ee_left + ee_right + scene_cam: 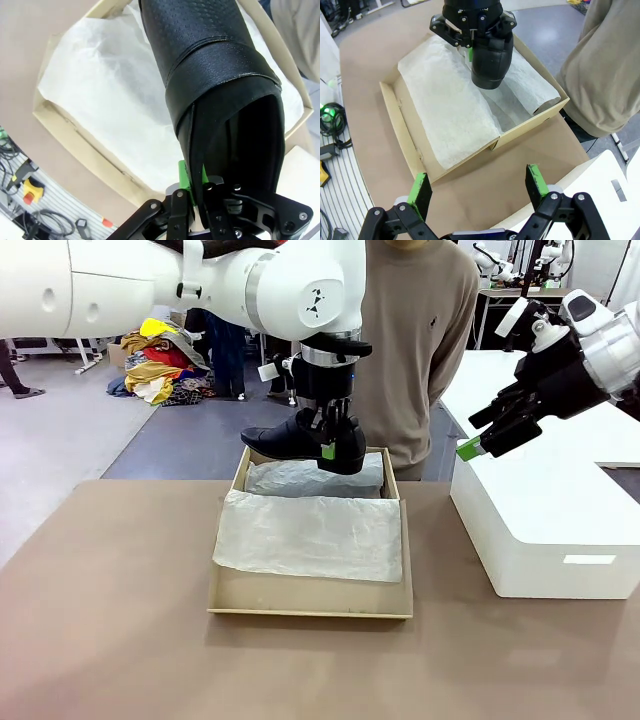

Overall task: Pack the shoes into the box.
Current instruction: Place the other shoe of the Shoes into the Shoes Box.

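Observation:
A glossy black shoe [300, 443] hangs over the far end of the tan cardboard box [310, 597], its toe pointing to picture left. My left gripper [325, 436] is shut on the shoe's heel rim from above. In the left wrist view the shoe [210, 75] runs away from the green pad [186, 176] over the white tissue paper [110, 100]. My right gripper [478, 440] stands open and empty above the white block, to the right of the box. The right wrist view shows the box [402, 125], the shoe [490, 60] and the open green fingertips [421, 192].
A large white block [545, 530] sits on the table's right side. A person in a tan sweater [420, 330] stands behind the box at the far edge. The brown table [100, 640] is bare to the left and in front of the box.

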Robot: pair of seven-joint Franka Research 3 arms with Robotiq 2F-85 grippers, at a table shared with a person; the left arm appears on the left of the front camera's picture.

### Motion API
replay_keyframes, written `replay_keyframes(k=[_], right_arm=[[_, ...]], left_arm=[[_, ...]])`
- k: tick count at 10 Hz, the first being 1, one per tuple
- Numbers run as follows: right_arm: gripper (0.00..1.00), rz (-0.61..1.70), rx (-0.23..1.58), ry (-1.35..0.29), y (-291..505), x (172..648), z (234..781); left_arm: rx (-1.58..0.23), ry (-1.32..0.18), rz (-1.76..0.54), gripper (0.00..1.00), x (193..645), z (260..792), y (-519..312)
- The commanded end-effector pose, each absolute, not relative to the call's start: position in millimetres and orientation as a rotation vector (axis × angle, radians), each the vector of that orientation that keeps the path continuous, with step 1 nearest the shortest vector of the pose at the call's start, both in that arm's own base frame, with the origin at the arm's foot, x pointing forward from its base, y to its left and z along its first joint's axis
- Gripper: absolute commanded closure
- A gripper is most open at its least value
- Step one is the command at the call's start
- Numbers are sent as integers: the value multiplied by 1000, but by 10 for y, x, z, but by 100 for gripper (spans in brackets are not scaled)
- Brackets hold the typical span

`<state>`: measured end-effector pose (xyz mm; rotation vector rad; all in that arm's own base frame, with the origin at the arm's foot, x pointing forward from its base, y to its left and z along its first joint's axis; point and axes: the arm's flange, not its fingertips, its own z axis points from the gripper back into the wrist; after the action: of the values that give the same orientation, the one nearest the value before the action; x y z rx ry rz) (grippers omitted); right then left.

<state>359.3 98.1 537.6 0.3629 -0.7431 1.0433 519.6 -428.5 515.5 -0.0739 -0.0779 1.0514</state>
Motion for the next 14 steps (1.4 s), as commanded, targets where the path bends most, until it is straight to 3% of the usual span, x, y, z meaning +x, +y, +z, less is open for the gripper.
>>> replay_keyframes(k=[1, 6, 14], right_arm=[[0, 1057, 383, -759, 980, 3621, 5367], [0, 1057, 383, -759, 980, 3621, 5367], [0, 1057, 383, -759, 980, 3621, 5367]], left_arm=[[-73, -80, 1035, 100, 5171, 5201, -4233], [-73, -78, 1038, 100, 5196, 5156, -4285], [-67, -127, 1424, 100, 5194, 5005, -4700]])
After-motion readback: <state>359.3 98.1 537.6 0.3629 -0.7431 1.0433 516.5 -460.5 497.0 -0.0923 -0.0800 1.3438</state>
